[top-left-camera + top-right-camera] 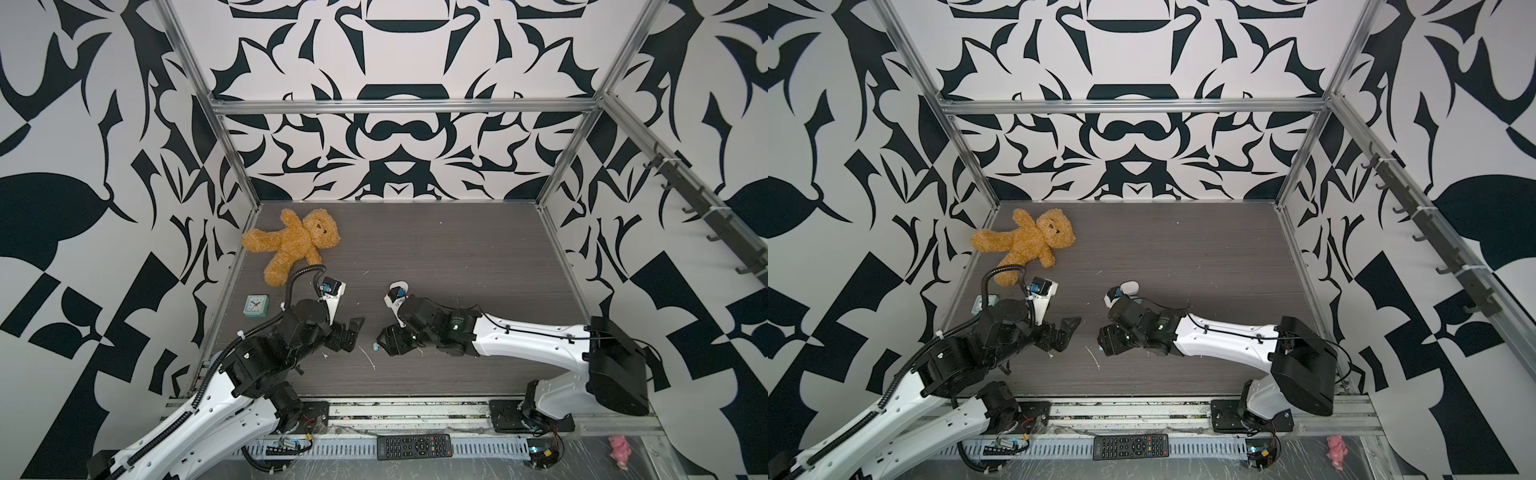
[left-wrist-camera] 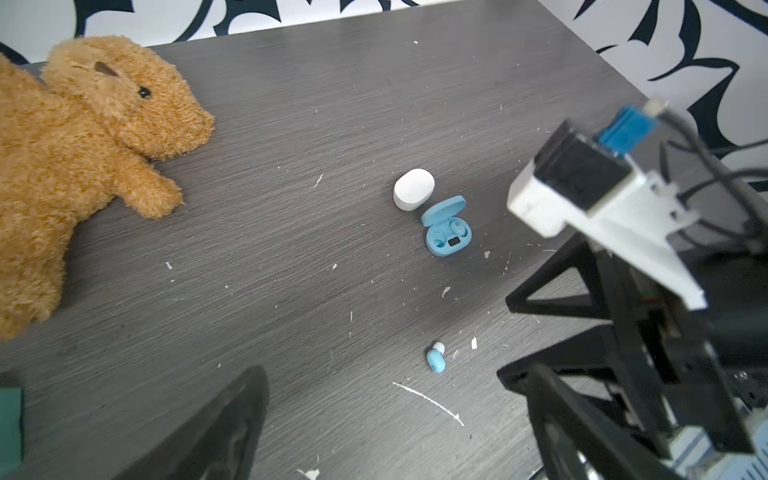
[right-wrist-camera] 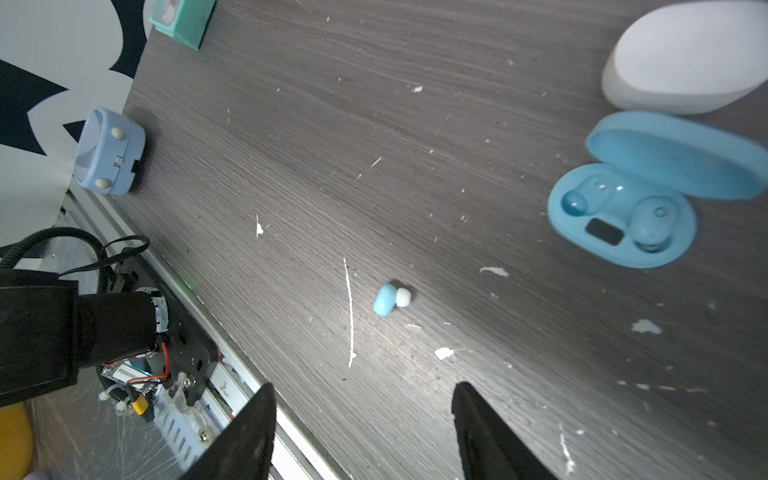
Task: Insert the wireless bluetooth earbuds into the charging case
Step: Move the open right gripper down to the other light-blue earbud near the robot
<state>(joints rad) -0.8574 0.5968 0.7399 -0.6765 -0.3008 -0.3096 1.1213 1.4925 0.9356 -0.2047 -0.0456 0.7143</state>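
One rounded blue earbud [image 3: 384, 300] lies on the woodgrain tabletop [image 3: 415, 166] before the wide-spread right gripper [image 3: 365, 386]

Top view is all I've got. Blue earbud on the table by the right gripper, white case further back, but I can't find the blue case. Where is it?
Observer: Hidden from you by the right arm. The blue charging case sits beside the white case, lid open.
Operator: Anything in it?
Observer: One blue earbud is seated; the other well is empty.
Operator: Right gripper holding anything?
Observer: No. The right gripper is open with nothing between the jaws; the loose earbud lies on the table ahead of it.
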